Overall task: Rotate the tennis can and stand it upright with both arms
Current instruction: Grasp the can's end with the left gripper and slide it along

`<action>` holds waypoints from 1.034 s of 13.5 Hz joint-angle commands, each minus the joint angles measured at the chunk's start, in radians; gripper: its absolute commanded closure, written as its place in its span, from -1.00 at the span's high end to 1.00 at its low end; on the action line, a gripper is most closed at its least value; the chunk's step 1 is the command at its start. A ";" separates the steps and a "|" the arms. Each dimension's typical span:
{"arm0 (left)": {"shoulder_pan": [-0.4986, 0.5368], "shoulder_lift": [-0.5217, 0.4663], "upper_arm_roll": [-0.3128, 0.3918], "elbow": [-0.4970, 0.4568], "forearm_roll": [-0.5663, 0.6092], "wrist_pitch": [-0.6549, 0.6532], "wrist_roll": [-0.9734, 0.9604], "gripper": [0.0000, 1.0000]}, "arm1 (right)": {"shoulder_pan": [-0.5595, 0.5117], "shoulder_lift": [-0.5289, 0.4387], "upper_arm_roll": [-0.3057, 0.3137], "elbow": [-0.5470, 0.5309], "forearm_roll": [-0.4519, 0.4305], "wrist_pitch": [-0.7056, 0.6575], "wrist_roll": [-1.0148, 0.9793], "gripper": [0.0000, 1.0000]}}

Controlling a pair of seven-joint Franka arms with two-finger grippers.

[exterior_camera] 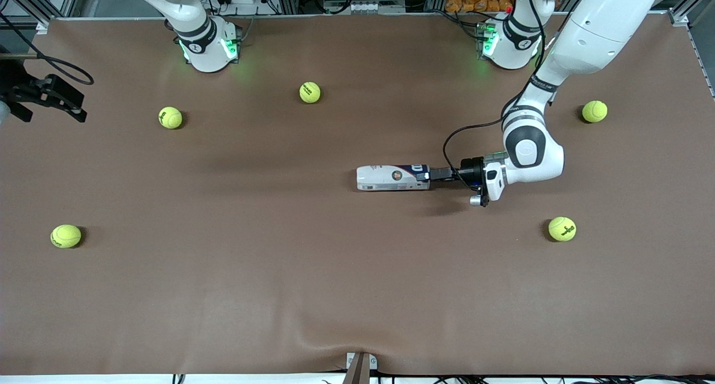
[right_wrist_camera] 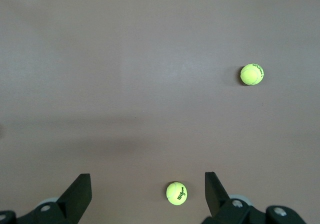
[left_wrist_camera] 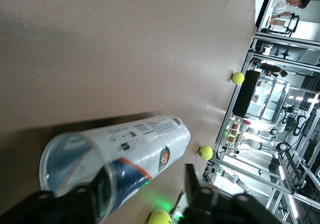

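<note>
The slim white and dark blue tennis can (exterior_camera: 393, 178) lies on its side near the middle of the brown table (exterior_camera: 313, 283), its blue end toward the left arm's end; the left gripper (exterior_camera: 434, 174) sits at that end, its black fingers (left_wrist_camera: 202, 194) astride the can's open rim, though a firm pinch cannot be told; the right gripper (right_wrist_camera: 147, 186) hangs spread wide over two yellow-green tennis balls (right_wrist_camera: 177, 192).

The tennis can (left_wrist_camera: 125, 149) carries blocks of small print and a round emblem, none of it legible. The tennis ball (right_wrist_camera: 177, 192) nearest the right wrist camera bears a black brand mark, which reads Wilson.
</note>
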 commanded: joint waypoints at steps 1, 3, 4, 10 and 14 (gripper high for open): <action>-0.003 0.018 -0.004 0.012 -0.030 0.013 0.049 -0.73 | -0.017 -0.005 0.003 -0.002 0.026 -0.004 -0.022 1.00; -0.002 0.023 -0.004 0.014 -0.027 0.012 0.072 -1.00 | -0.015 -0.002 0.002 -0.005 0.026 -0.004 -0.023 1.00; -0.002 0.023 -0.004 0.014 -0.028 0.012 0.095 -1.00 | -0.014 0.001 0.003 -0.005 0.026 -0.004 -0.023 1.00; 0.002 -0.020 -0.039 0.064 -0.019 0.004 -0.044 -1.00 | -0.012 0.001 0.003 -0.008 0.026 -0.004 -0.023 1.00; -0.005 -0.051 -0.091 0.103 -0.017 0.004 -0.200 -1.00 | -0.006 0.001 0.003 -0.010 0.026 -0.009 -0.023 1.00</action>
